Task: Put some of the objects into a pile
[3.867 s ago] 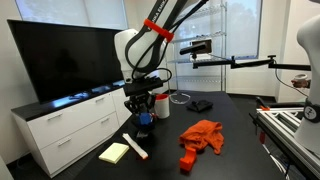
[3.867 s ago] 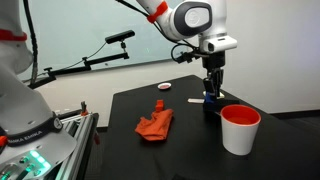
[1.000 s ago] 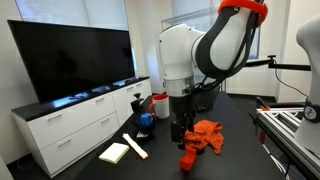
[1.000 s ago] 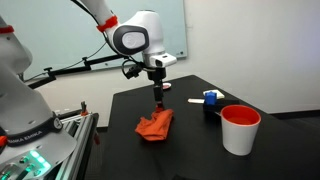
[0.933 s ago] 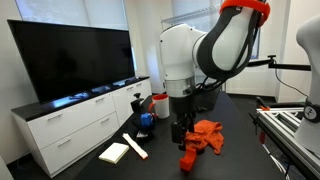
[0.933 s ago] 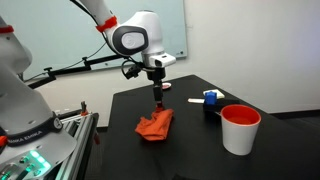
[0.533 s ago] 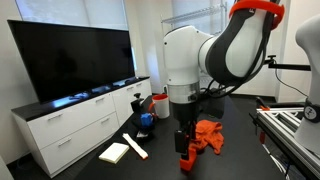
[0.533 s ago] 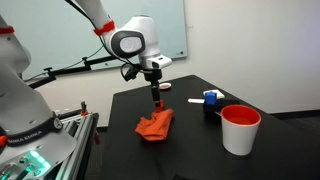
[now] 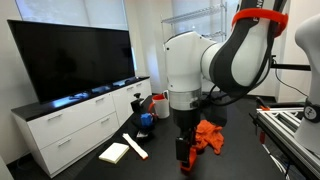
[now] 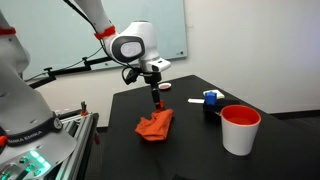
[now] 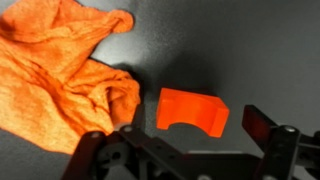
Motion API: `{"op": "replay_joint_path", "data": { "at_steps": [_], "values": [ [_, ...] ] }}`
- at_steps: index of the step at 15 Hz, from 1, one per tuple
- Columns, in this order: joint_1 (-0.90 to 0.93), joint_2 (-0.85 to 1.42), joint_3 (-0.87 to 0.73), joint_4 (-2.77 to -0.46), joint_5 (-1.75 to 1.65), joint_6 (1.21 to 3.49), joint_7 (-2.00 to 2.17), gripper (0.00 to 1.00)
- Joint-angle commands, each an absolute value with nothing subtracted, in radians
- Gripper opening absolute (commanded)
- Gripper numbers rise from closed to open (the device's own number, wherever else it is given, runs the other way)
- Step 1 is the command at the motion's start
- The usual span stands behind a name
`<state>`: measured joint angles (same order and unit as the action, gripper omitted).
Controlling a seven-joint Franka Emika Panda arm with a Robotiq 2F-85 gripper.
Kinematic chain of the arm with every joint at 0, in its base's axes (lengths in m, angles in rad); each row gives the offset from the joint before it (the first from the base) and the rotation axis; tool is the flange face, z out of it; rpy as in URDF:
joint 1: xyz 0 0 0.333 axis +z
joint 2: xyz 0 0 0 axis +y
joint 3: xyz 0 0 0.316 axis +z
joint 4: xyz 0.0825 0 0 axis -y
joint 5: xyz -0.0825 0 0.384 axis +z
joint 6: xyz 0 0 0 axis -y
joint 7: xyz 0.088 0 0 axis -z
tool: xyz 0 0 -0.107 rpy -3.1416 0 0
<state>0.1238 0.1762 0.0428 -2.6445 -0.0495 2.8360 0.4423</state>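
The arm [image 10: 135,45] is coming away from the blue thing [image 10: 210,97] and lowering its open pincer [image 11: 180,138] over the red block [image 11: 192,112] in the middle of the wrist view, just right of the cloth [image 11: 60,70], so grabbing the block for the pile looks next.

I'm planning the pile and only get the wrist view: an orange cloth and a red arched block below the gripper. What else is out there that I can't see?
Observer: A white cup with a red inside stands well apart from the orange cloth.
Operator: Anything small near that cup?
Observer: Yes, a small blue object sits close to it.
Operator: Anything else?
Observer: A yellow pad and a white stick lie side by side, seen in an exterior view.
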Motion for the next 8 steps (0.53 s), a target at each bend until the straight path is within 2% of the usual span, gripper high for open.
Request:
{"op": "replay_joint_path", "data": {
  "at_steps": [1, 8],
  "values": [
    [0.152, 0.176, 0.015, -2.650, -0.065, 2.877, 0.443, 1.00],
    [0.203, 0.212, -0.038, -2.637, -0.090, 2.921, 0.464, 1.00]
  ]
}}
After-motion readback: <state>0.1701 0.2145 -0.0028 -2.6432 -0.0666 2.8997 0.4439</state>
